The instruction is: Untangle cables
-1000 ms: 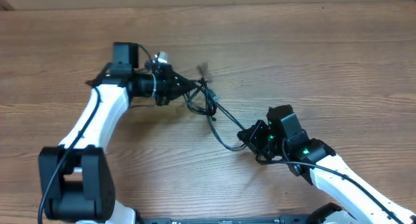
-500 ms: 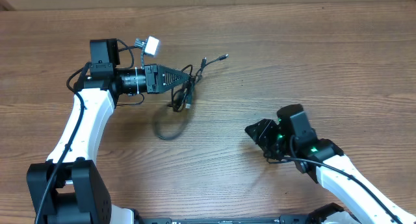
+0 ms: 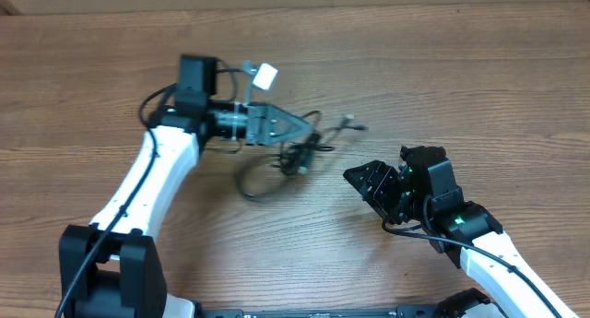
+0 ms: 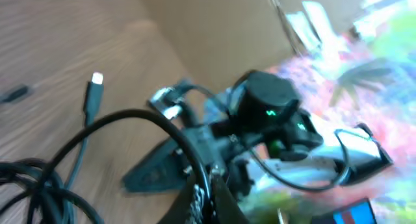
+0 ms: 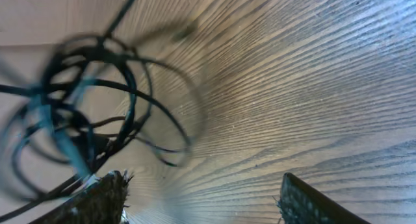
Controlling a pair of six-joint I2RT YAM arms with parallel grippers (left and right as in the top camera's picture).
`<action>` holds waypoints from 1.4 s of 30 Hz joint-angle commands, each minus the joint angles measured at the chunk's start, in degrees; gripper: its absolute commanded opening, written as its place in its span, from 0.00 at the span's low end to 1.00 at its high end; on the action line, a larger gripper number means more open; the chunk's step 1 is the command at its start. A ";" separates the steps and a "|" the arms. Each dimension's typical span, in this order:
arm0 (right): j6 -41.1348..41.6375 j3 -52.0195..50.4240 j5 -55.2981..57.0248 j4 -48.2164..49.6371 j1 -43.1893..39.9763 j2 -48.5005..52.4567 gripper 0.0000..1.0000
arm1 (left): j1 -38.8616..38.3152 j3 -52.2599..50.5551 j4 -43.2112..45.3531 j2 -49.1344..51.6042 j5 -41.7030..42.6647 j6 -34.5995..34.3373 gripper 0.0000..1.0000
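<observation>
1. Overhead view, and here's the news: the right gripper [image 3: 369, 180] has let go of the cables [image 3: 300, 152]. A second ago it pinched one strand, drawn taut between the two arms. Now its jaws stand spread wide with nothing between them.
2. The right wrist view confirms it. Both fingers [image 5: 107, 198] sit apart at the lower corners with bare wood between them, and the cords are a blurred whirl to the left.
3. The left gripper [image 3: 304, 131] is pressed together on the bundle. It has swung the bundle off to the left and back toward the middle. The cords hang from its tip, with one loop [image 3: 253, 184] swinging in the air on the near side and one plug [image 3: 351, 124] flung out to the right.
4. My read is that the pull did not part the pair. The clump at the left fingertips looks knotted, so the job seems well short of done.
5. There is plenty of room to move. Open wood lies on the far side and to the right, and the table's far edge is well away from the bundle. The right gripper sits near the plug end without touching it, so a free strand looks within reach for a fresh pinch.
</observation>
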 commanded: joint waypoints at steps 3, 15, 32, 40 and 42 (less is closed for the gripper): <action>-0.42 -0.24 -0.33 -0.94 -0.07 -0.46 0.79 | 0.24 1.38 2.27 -1.16 -4.20 -11.96 0.04; -0.44 -0.24 1.70 -3.48 -0.07 -0.46 0.81 | 1.81 1.33 -21.11 -0.07 -57.02 -16.31 0.84; -0.42 -0.24 3.13 -3.48 -0.07 -0.46 0.89 | -1.53 1.20 -26.34 5.14 -63.95 -19.04 0.59; -0.44 -0.24 3.15 -3.63 -0.07 -0.46 0.91 | -3.08 1.20 -25.46 12.81 -65.37 -24.50 0.54; -0.44 -0.24 3.19 -3.63 -0.07 -0.46 0.93 | -3.10 1.20 -24.48 14.71 -65.40 -24.96 0.55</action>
